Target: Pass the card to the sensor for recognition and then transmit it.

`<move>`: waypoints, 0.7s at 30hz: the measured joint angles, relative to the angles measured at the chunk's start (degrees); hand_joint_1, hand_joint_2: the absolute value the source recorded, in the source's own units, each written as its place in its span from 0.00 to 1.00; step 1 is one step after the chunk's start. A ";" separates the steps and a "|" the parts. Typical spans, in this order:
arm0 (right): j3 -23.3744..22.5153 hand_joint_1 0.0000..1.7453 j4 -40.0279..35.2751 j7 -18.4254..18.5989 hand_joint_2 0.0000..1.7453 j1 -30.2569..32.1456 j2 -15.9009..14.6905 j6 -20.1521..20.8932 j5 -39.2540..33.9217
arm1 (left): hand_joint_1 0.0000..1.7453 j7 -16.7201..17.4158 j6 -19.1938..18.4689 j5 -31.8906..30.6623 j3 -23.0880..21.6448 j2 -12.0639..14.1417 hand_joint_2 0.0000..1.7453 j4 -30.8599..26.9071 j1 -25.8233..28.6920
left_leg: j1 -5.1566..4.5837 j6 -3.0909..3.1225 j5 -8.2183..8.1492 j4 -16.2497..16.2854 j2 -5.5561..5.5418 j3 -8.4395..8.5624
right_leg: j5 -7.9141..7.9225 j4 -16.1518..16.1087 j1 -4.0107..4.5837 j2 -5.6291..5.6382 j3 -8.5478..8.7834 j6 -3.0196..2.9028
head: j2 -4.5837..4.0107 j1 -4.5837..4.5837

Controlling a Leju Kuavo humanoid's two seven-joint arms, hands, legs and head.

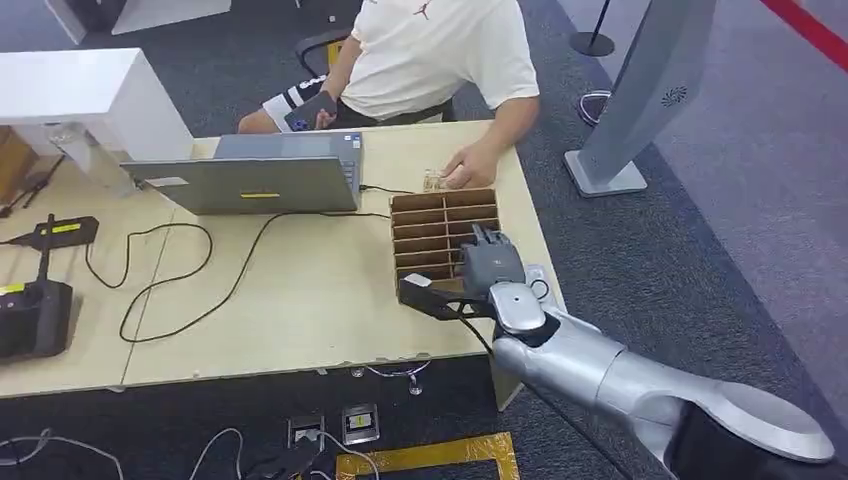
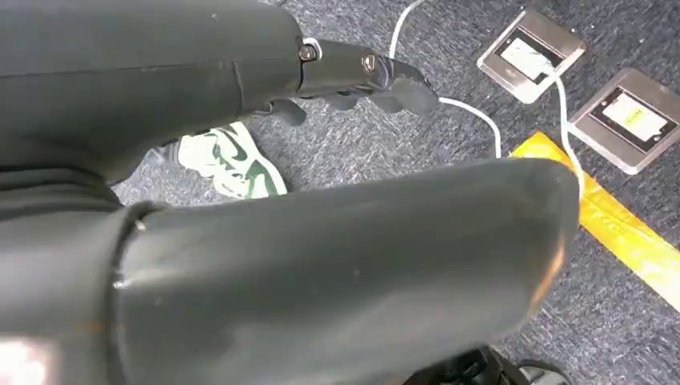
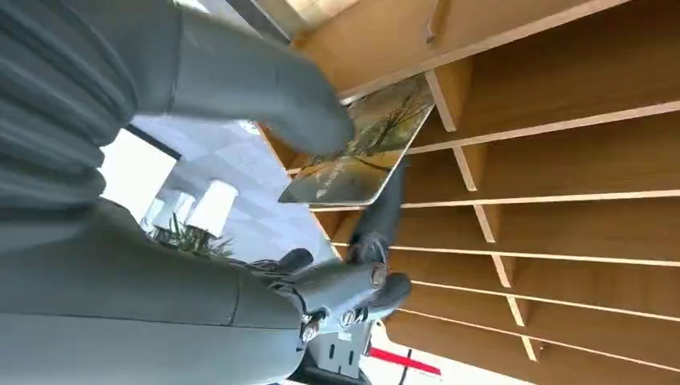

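So the big wooden table [image 1: 300, 290] fills the left and centre of the head view, with a laptop [image 1: 255, 175] toward the upper middle and a person [image 1: 430, 60] sitting behind it at the top, one of their hands resting by the far end of the slotted wooden rack [image 1: 440, 225]. That rack sits centre-right in the frame, and the right hand [image 1: 492, 265] is parked right at its near end. In the right wrist view you can see the card [image 3: 361, 148], a landscape-print thing, pinched between the thick thumb and a dark finger [image 3: 385, 216], right up against the rack's dividers in the upper middle of that frame. So I'd say it's mid-pull from a slot. Best bet: draw it straight out along the slot so the edge doesn't catch a divider, and keep the pinch firm since only a corner looks held. The scanner-looking black unit [image 1: 35, 315] is way over at the left edge. The left hand [image 2: 361, 76] hangs over the floor, fingers loosely curled, holding nothing.
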 joint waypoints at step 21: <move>0.00 1.00 0.09 1.18 1.00 0.01 -0.35 -2.05 0.57 | 0.00 0.00 0.00 0.00 -0.02 0.00 0.00 0.00 -0.21 | 0.00 0.00 0.00 0.00 0.00 0.00 | 0.00 0.00 0.00 0.00 0.00 0.00 | 0.00 -0.02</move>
